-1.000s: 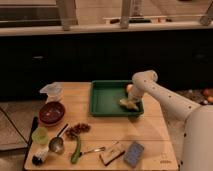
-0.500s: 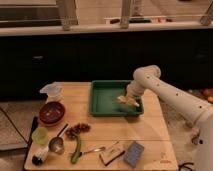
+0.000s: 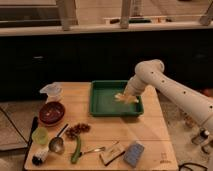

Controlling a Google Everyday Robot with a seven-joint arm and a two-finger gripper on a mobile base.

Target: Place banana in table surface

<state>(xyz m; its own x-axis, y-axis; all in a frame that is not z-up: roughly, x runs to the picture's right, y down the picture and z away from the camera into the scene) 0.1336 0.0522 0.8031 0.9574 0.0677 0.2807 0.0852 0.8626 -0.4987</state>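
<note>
Camera view: a white arm (image 3: pixel 172 92) reaches in from the right, over the green tray (image 3: pixel 115 114).
Gripper (image 3: pixel 128 95): closed on the banana — jaws pinched together around it.
Banana (image 3: pixel 121 97): pale yellow, at the gripper's tip, over the tray's right half.
Table surface (image 3: pixel 150 131): light wood — the tray sits on its far side.

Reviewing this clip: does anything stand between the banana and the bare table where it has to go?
Only the rim of the tray. The gripper, shut on the banana, is over the tray's right side. Bare table lies just past the front and right rims, and nothing else visible blocks that path.
</note>
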